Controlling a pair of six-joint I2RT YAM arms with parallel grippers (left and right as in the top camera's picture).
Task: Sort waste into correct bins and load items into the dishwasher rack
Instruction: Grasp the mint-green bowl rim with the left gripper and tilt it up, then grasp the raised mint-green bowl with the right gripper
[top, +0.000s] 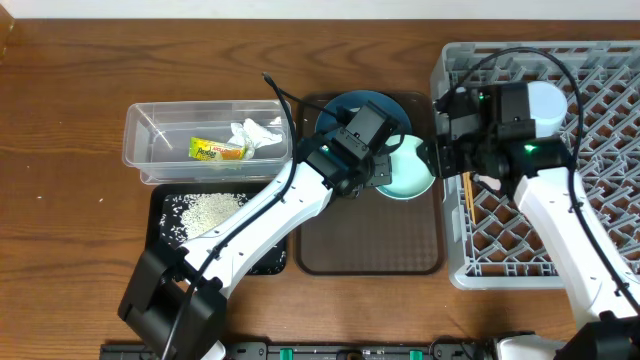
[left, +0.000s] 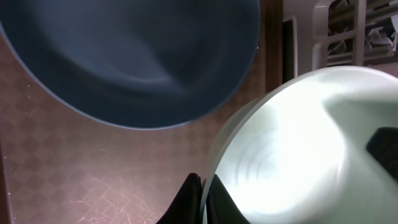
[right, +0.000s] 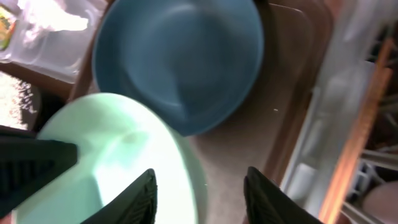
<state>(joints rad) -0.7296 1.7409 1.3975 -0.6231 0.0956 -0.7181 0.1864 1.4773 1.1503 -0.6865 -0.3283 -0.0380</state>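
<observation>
I'm mid-handover: my left gripper (left: 200, 198) pinches the small mint green bowl (left: 292, 155) by its rim. My right gripper (right: 199, 180) straddles the rim, jaws half-wide. Next I should close the right, then release the left.

The small bowl (right: 112, 162) has one edge in the left fingers (left: 186, 205) and the other edge between the right fingers (right: 134, 199). Just past both lies the big bowl (right: 180, 62) — on the serving tray (right: 249, 143). The rack (top: 610, 110) stands right of the right fingers.

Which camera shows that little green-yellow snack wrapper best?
The overhead view: the snack wrapper lies whole in the clear tub. The right wrist catches only a corner sliver; the left wrist misses it.
</observation>
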